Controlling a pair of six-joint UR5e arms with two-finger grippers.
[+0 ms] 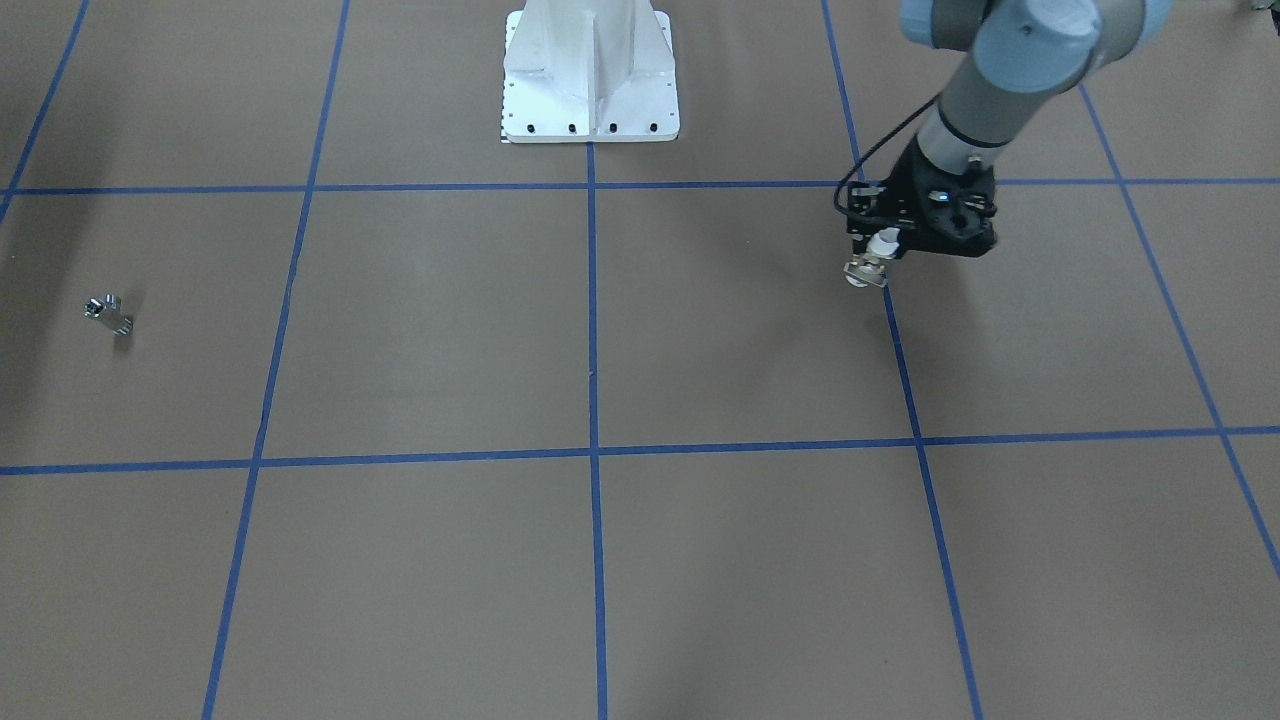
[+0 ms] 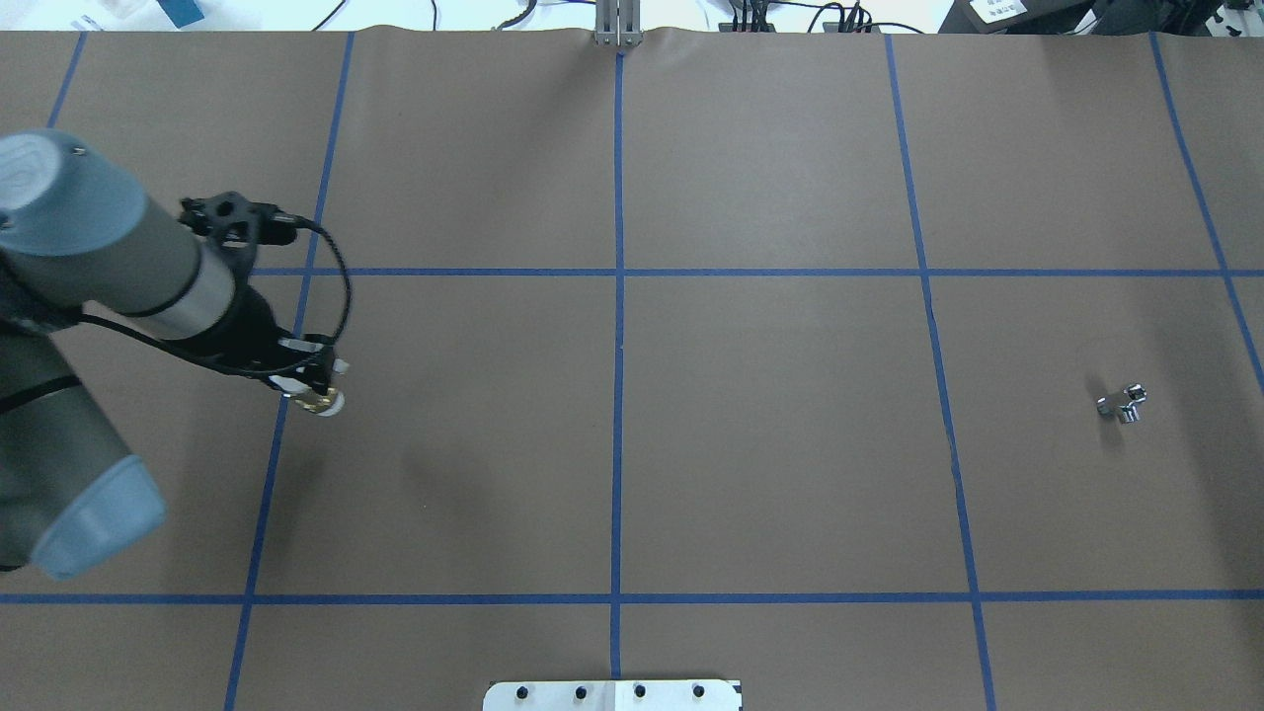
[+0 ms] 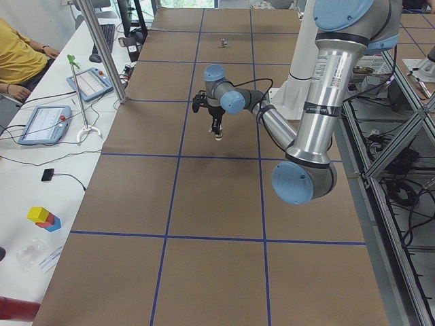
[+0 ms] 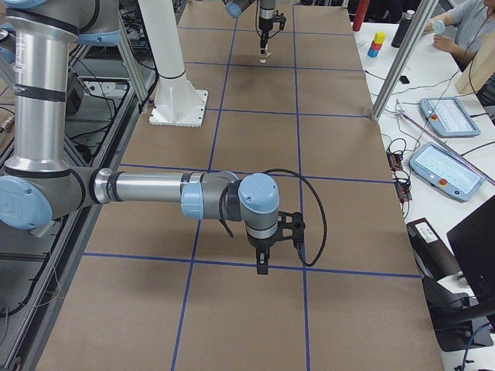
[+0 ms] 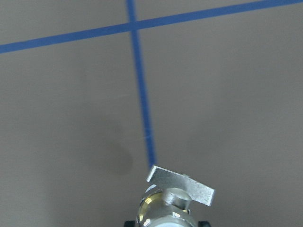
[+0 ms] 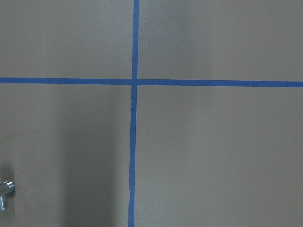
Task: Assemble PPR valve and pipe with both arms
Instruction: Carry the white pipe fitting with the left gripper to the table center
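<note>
My left gripper (image 2: 314, 387) is shut on the PPR valve (image 2: 323, 402), a brass body with a white collar. It holds the valve well above the table near a blue tape line. The front view shows the gripper (image 1: 882, 250) with the valve (image 1: 866, 270) hanging below it. The left wrist view shows the valve's flat pale tab handle (image 5: 181, 185). The silver pipe (image 2: 1123, 403) lies alone on the table far to my right, also in the front view (image 1: 108, 313) and at the right wrist view's edge (image 6: 5, 191). My right gripper (image 4: 263, 264) shows only in the exterior right view, so I cannot tell whether it is open or shut.
The white metal pedestal (image 1: 590, 80) stands at the table's middle on my side. Blue tape lines (image 2: 618, 296) divide the brown table into squares. Side tables with tablets (image 4: 447, 166) and seated operators (image 3: 17, 54) flank the far long edge.
</note>
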